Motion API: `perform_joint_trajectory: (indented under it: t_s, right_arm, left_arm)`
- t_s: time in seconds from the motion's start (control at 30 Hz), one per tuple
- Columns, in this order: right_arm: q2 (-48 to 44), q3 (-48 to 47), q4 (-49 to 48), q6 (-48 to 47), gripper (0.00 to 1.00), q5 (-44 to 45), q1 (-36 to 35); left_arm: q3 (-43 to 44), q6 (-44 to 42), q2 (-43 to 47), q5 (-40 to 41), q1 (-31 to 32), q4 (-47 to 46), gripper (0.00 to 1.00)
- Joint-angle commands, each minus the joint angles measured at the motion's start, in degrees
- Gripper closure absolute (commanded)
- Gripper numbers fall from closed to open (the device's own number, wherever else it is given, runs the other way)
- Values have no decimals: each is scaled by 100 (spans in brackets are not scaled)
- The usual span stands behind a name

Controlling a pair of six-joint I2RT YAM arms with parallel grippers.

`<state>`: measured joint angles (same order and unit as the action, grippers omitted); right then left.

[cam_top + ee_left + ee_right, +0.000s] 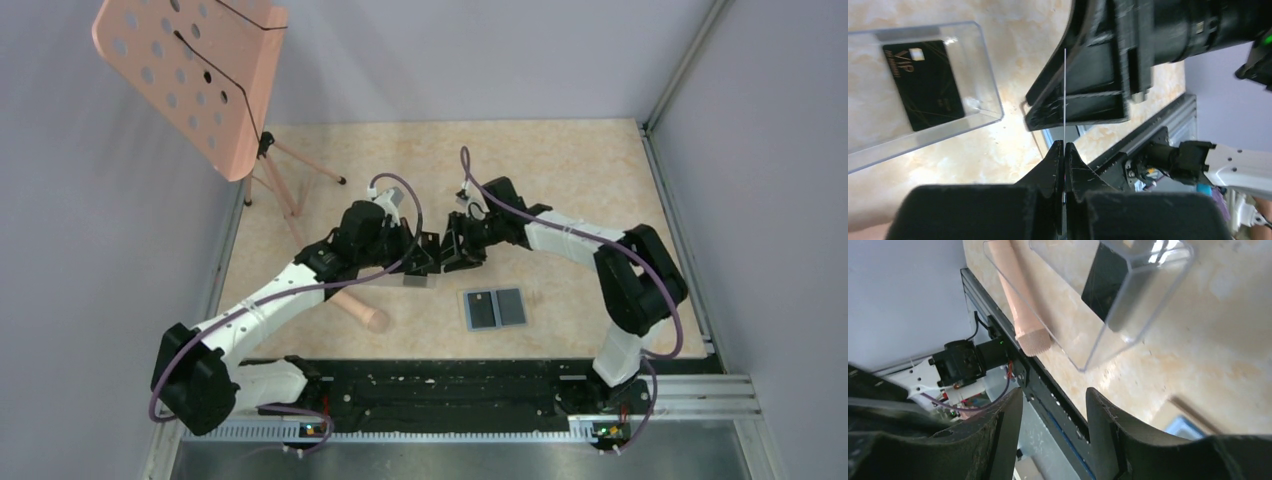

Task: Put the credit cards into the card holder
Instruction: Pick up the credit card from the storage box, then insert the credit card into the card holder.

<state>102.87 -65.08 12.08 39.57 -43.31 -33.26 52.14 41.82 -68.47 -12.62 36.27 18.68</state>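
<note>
so we've got the left gripper pinched shut on one credit card, held edge-on, so in its wrist view the card is just a thin pale line sticking up out of the fingertips. the right gripper sits nose to nose with it at about 3 o'clock in the top view, fingers spread apart with nothing between them that we can make out. looks to us like a handover or a regrip is being set up. the card holder lies open and flat on the table at roughly 5 o'clock from the two grippers, well apart from them. a second black card sits in the clear box right under the left gripper. what worries us: the held card is clamped only along its bottom edge, so if the right fingers come in a bit off-line they'll lever it out, and a card lying flat on the table is a pain to pick back up. and nothing pins the holder down, so pushing a card in at an angle could just slide it.
</note>
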Motion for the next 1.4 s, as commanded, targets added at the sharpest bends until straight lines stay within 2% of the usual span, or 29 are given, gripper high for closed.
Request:
perform_joint_trajectory:
  t_s: [0.0, 0.1, 0.2, 0.3, 0.4, 0.67, 0.77, 0.97, 1.2, 1.37]
  right_arm:
    - [-953, 482, 389, -453, 50, 314, 546]
    - [-1411, 924, 1165, -811, 50, 857, 1120]
    - [-1732, 1212, 2182, -1271, 50, 1626, 1747]
    - [-2005, 1675, 2455, -1485, 49, 1869, 2296]
    - [-2205, 2078, 2483, -1514, 49, 1966, 2529]
    - [-2251, 2825, 1936, -1181, 50, 1132, 2527]
    - [-2266, 3067, 1721, -993, 50, 830, 2507]
    - [-2335, 3517, 1168, -488, 51, 482, 2115]
    - [-2303, 3659, 728, -84, 51, 479, 1704]
    - [-2204, 3614, 779, -218, 51, 512, 1700]
  left_arm:
    - [-710, 371, 166, -983, 24, -1882, 100]
    - [-966, 480, 58, -1186, 233, -2610, 100]
    - [-882, 346, -253, -1141, 627, -2838, 100]
    - [-742, 424, -729, -1017, 946, -2973, 100]
    - [-635, 691, -1318, -1058, 1146, -3343, 100]
    - [-250, 1058, -2813, -1334, 1423, -3799, 100]
    - [-97, 1086, -3071, -1397, 1427, -3551, 100]
    - [-129, 796, -2953, -742, 1418, -2760, 100]
    - [-191, 624, -2715, 4, 1397, -2050, 100]
    - [-102, 550, -2811, -60, 1295, -1989, 100]
